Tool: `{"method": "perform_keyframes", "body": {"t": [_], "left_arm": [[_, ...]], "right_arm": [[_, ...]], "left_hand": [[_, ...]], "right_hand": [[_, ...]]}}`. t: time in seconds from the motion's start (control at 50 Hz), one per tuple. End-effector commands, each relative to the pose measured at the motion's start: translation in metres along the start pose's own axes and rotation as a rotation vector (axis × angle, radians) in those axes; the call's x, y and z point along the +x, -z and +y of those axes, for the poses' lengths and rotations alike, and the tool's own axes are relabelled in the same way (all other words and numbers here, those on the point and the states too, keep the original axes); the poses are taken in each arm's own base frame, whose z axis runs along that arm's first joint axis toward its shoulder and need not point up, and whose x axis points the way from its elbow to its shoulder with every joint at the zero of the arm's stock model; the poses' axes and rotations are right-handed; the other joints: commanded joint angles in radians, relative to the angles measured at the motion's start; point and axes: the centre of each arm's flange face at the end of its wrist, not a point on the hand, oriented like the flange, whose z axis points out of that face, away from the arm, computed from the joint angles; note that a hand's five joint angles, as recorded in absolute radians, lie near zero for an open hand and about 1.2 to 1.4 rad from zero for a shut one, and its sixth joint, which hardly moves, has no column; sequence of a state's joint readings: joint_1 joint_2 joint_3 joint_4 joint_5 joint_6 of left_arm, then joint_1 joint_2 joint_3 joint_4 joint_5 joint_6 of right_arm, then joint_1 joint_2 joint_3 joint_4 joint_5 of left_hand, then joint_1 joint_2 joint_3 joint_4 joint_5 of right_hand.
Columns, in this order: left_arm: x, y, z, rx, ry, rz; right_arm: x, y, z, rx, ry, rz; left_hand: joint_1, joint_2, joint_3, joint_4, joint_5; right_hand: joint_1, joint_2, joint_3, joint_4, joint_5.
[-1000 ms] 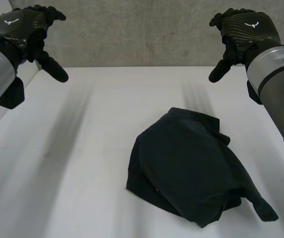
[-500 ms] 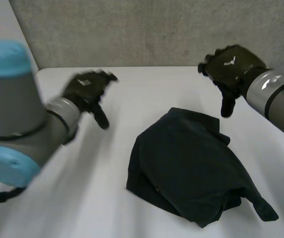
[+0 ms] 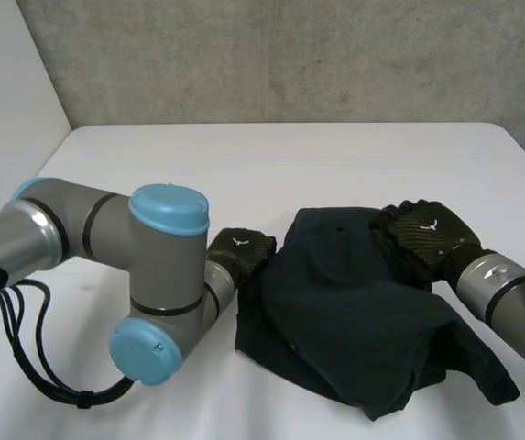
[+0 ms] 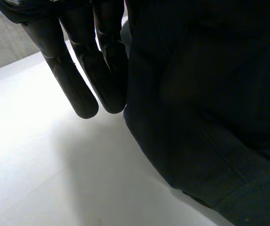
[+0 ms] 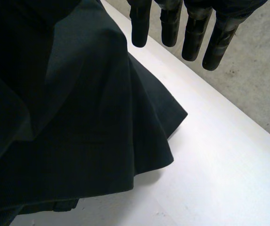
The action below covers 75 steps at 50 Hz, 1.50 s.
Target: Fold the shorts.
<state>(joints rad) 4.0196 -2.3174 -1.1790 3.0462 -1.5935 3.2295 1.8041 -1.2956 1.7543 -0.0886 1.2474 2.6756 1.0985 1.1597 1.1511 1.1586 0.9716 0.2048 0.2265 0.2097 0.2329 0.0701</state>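
- The left black hand (image 3: pixel 241 252) lies low on the white flat table (image 3: pixel 244 165), right at the left edge of the crumpled dark fabric shorts (image 3: pixel 354 312). The shorts sit in a heap right of the table's middle in the head view.
- The head view shows this hand's back. The left wrist view shows its fingers (image 4: pixel 73 80) straight and close side by side, lying along the cloth's edge. The one nearest the cloth is right against it, and none curls round it.
- The right black hand (image 3: pixel 427 236) sits on the shorts' far right edge, back upward.
- The right wrist view looks under that palm. There the fingers (image 5: pixel 192 33) are straight and slightly apart, with their tips above the cloth's edge and the bare table, gripping nothing.
- The left arm (image 3: pixel 166 266), grey with light-blue caps, bends across the table's left part.
- A grey concrete wall (image 3: pixel 289 55) stands behind the table.
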Motion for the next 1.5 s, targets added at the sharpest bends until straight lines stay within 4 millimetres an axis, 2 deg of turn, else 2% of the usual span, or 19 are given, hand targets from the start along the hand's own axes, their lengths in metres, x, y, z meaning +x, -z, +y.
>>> {"method": "perform_keyframes", "body": {"t": [0.02,0.12,0.24,0.3,0.42,0.48,0.5,0.56,0.62,0.68,0.72,0.76,0.84,0.9,1.02,1.12,1.24,1.36,1.5], "left_arm": [[-0.047,0.002,-0.024,0.05,0.093,-0.123],[-0.118,0.024,-0.069,0.165,0.138,-0.354],[-0.167,0.068,-0.129,0.362,0.155,-0.493],[-0.174,0.089,-0.156,0.459,0.148,-0.507],[-0.159,0.104,-0.186,0.565,0.115,-0.423],[-0.132,0.104,-0.193,0.59,0.097,-0.34],[-0.106,0.101,-0.195,0.6,0.082,-0.265],[-0.064,0.085,-0.186,0.587,0.067,-0.153],[0.007,0.057,-0.155,0.537,0.035,0.012],[0.044,0.039,-0.125,0.471,-0.005,0.087],[0.061,0.03,-0.107,0.427,-0.034,0.12],[0.082,0.026,-0.087,0.386,-0.089,0.157],[0.102,0.036,-0.08,0.387,-0.196,0.181],[0.094,0.041,-0.09,0.405,-0.228,0.15],[0.038,0.073,-0.122,0.431,-0.216,0.025],[0.004,0.101,-0.127,0.438,-0.196,-0.046],[-0.052,0.102,-0.108,0.384,-0.157,-0.198],[-0.067,0.097,-0.076,0.272,-0.139,-0.235],[-0.076,0.108,-0.054,0.233,-0.124,-0.266]], "right_arm": [[-0.002,0.0,-0.001,0.005,0.003,-0.001],[-0.001,-0.001,-0.001,0.018,0.005,0.009],[0.005,-0.003,-0.002,0.025,-0.006,0.052],[0.007,-0.003,-0.001,0.021,-0.026,0.069],[0.006,-0.003,-0.001,0.016,-0.036,0.07],[0.007,-0.003,0.0,0.014,-0.036,0.074],[0.007,-0.003,0.0,0.015,-0.036,0.075],[0.008,-0.001,-0.002,0.02,-0.036,0.089],[0.014,0.0,-0.003,0.01,-0.052,0.134],[0.026,0.0,0.0,-0.007,-0.083,0.207],[0.034,-0.001,0.002,-0.012,-0.093,0.245],[0.045,-0.001,0.004,-0.015,-0.101,0.293],[0.054,-0.002,0.006,-0.018,-0.107,0.317],[0.057,-0.003,0.005,-0.013,-0.105,0.322],[0.056,-0.003,0.002,-0.004,-0.1,0.31],[0.052,-0.004,-0.002,0.013,-0.087,0.26],[0.015,0.01,-0.03,0.079,-0.067,0.023],[-0.016,0.011,-0.046,0.12,-0.056,-0.148],[-0.061,-0.022,-0.031,0.05,-0.025,-0.213]], "left_hand": [[0.298,0.237,0.245,0.238,0.25],[0.298,0.237,0.245,0.238,0.25],[0.298,0.237,0.245,0.238,0.25],[0.298,0.237,0.245,0.238,0.25],[0.298,0.237,0.245,0.238,0.25],[0.298,0.237,0.245,0.238,0.25],[0.298,0.237,0.245,0.238,0.25],[0.298,0.237,0.245,0.238,0.25],[0.298,0.237,0.245,0.238,0.25],[0.298,0.237,0.245,0.238,0.25],[-0.034,-0.095,-0.087,-0.094,-0.082],[-0.705,-0.766,-0.757,-0.765,-0.753],[-0.797,-0.858,-0.849,-0.857,-0.844],[-0.856,-0.917,-0.908,-0.916,-0.903],[-0.859,-0.92,-0.911,-0.919,-0.906],[-0.867,-0.929,-0.92,-0.927,-0.915],[-0.856,-0.917,-0.908,-0.916,-0.903],[-0.85,-0.911,-0.902,-0.91,-0.897],[-0.853,-0.914,-0.905,-0.913,-0.9]], "right_hand": [[-0.03,-0.052,-0.035,-0.058,-0.07],[-0.03,-0.052,-0.035,-0.058,-0.07],[-0.03,-0.052,-0.035,-0.058,-0.07],[-0.03,-0.052,-0.035,-0.058,-0.07],[-0.03,-0.052,-0.035,-0.058,-0.07],[-0.03,-0.052,-0.035,-0.058,-0.07],[-0.03,-0.052,-0.035,-0.058,-0.07],[-0.03,-0.052,-0.035,-0.058,-0.07],[-0.03,-0.052,-0.035,-0.058,-0.07],[-0.03,-0.052,-0.035,-0.058,-0.07],[-0.03,-0.052,-0.035,-0.058,-0.07],[-0.03,-0.052,-0.035,-0.058,-0.07],[-0.03,-0.052,-0.035,-0.058,-0.07],[-0.03,-0.052,-0.035,-0.058,-0.07],[-0.03,-0.052,-0.035,-0.058,-0.07],[-0.03,-0.052,-0.035,-0.058,-0.07],[-0.03,-0.052,-0.035,-0.058,-0.07],[-0.03,-0.052,-0.035,-0.058,-0.07],[0.015,-0.006,0.01,-0.013,-0.025]]}}
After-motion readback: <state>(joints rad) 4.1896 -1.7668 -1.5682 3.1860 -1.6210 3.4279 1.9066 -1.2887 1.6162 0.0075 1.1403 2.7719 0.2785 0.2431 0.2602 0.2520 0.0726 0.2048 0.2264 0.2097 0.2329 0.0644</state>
